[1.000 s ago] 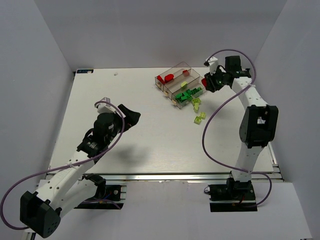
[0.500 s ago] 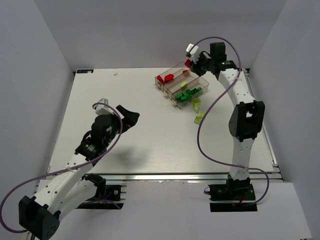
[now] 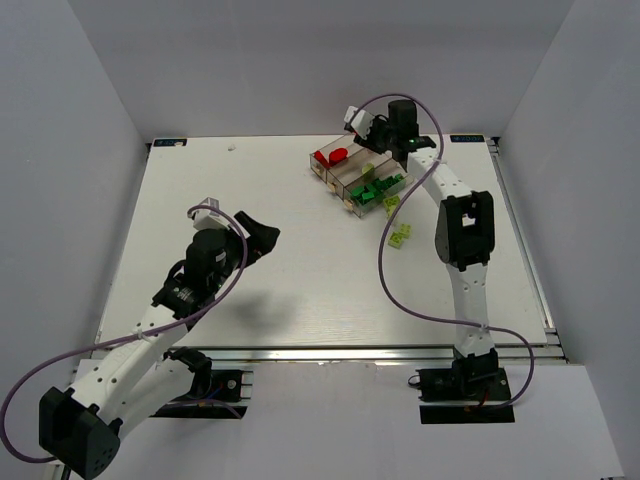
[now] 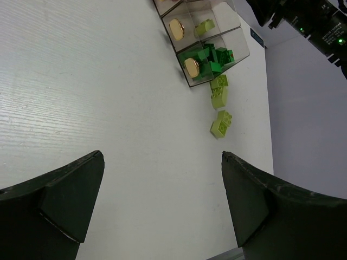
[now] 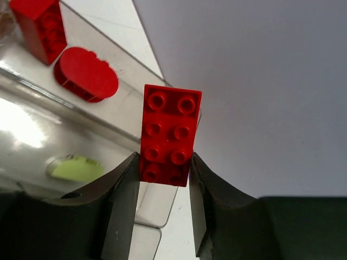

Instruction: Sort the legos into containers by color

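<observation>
red brick (image 5: 171, 135), lower corners behind fingers (image 5: 122, 200)

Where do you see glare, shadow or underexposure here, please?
Right wrist: glare whitens the clear tray wall; the red brick in the right tool is sharp. Left wrist: fingers of the left tool are underexposed. Top external: the left arm casts a soft shadow on the table.

The red brick (image 5: 171, 135) is smooth glossy plastic, and its studs catch a bit of light. The tray (image 5: 32, 124) is clear plastic, super shiny, with white glare on its walls. On the right claw (image 5: 164, 168) the fingers (image 5: 119, 206) look like matt black plastic. The tabletop (image 4: 81, 108) is matt white with a fine streaky grain. The lime bricks (image 4: 221, 123) are plastic too, with a duller sheen.
</observation>
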Available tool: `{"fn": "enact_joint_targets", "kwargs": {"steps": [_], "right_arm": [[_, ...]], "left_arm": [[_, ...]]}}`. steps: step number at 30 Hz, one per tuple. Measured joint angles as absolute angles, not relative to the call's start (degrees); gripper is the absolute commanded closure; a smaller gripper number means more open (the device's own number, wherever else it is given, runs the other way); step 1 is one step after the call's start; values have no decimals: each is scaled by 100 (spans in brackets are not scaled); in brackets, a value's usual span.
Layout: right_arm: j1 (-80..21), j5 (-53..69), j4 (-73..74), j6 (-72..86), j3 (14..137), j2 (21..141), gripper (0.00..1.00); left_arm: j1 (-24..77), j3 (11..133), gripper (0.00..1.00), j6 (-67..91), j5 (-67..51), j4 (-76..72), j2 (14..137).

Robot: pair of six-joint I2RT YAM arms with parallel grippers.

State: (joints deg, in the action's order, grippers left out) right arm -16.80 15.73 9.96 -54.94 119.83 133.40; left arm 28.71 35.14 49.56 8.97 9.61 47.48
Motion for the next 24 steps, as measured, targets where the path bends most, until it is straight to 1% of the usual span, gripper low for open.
{"fn": "enact_joint_targets", "kwargs": {"steps": [7, 12, 21, 22, 23, 24], "right_arm": [[-1997, 1225, 292, -6375, 12134, 13874, 100], [-2180, 1090, 102, -6912, 12158, 14175, 100], [-2178, 908, -189, -7590, 12175, 14306, 100], [-2176, 902, -213, -7655, 12175, 14306, 93], [-2176, 891, -237, -7703, 12175, 14306, 89], [-2174, 888, -266, -7743, 12175, 14306, 87]], "left_arm": [[2871, 3470, 2, 4974, 902, 1026, 4737], [2871, 3310, 2, 5024, 928, 1074, 4657], [2871, 3256, 2, 5046, 969, 1094, 4650], [2871, 3256, 2, 5046, 969, 1092, 4663], [2871, 3256, 2, 5046, 969, 1092, 4681], [2871, 3256, 2, 5046, 969, 1092, 4698]]}}
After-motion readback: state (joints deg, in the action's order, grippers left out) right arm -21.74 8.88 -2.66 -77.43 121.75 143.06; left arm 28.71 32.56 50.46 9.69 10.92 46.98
